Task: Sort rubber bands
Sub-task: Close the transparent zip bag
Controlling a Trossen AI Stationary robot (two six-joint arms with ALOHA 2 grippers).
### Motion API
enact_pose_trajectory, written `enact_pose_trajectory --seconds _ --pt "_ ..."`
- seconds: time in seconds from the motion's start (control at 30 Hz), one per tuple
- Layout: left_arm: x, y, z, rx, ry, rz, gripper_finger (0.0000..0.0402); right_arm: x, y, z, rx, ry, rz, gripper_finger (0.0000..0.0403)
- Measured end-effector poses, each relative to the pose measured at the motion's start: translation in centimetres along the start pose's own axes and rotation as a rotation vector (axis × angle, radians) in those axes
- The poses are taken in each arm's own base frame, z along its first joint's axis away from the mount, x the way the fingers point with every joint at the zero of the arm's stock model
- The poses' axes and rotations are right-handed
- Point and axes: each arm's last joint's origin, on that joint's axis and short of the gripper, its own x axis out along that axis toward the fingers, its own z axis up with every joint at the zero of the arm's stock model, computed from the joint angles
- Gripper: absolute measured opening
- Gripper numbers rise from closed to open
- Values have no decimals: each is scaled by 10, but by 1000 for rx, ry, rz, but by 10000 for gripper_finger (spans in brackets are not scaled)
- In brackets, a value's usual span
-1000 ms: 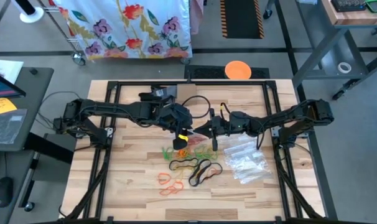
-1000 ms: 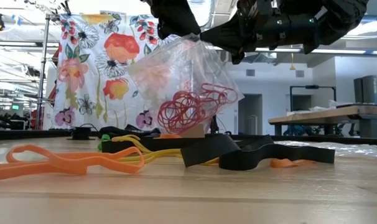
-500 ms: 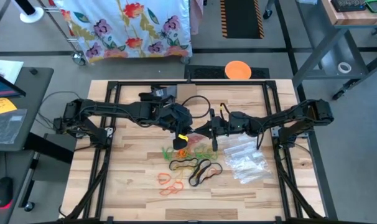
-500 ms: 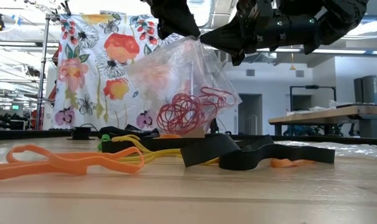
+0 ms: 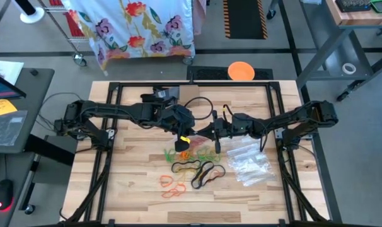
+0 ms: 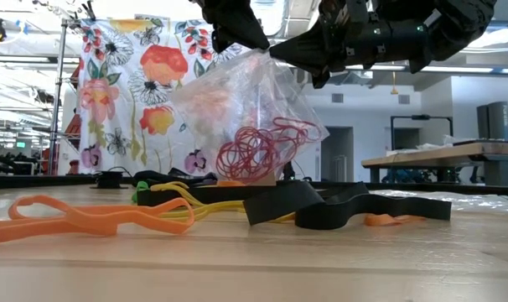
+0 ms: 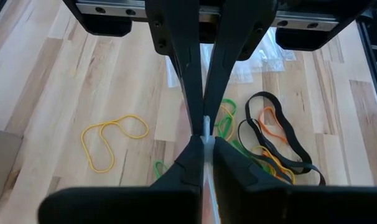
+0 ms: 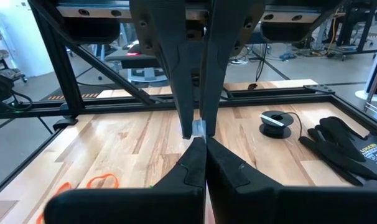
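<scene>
A clear plastic zip bag point(image 6: 246, 109) hangs above the table with a tangle of red rubber bands point(image 6: 258, 151) inside it. My left gripper point(image 5: 183, 130) and my right gripper point(image 5: 211, 133) are both shut on its top, side by side over the table's middle. In the low view my left gripper point(image 6: 235, 29) is left of my right gripper point(image 6: 314, 54). Loose bands lie flat on the wood below: green point(image 5: 172, 153), yellow point(image 7: 114, 140), black point(image 5: 205, 173) and orange point(image 5: 172, 186). My left gripper pinches the bag's top edge point(image 7: 205, 124) between its two fingers, right beside my right gripper's tips. The fingers slant down from the table's left. The bag hangs below them, clear of the table. How many layers it holds, I cannot tell. My right gripper pinches the bag's top edge point(image 8: 199, 129) between its two fingers, right beside my left gripper's tips. The fingers come about level from the table's right. The bag hangs slack below them, clear of the table.
A pile of clear empty zip bags point(image 5: 248, 162) lies right of the loose bands. A black frame point(image 5: 115, 88) runs around the table. A black glove point(image 8: 347, 146) and a tape roll point(image 8: 275, 121) lie toward the far side. Bare wood lies at the near edge point(image 5: 191, 211).
Both grippers have kept still. The hanging bag has swayed a little, and the red bands inside it have shifted about at its bottom.
</scene>
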Motion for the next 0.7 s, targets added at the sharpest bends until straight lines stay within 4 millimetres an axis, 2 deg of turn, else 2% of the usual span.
enact_pose_trajectory --seconds 0.4,0.7 --pt "0 0 0 -20 2 0 5 0 2 1 1 -14 7 52" --pt "0 0 0 -24 2 4 5 0 2 2 -1 -21 7 56"
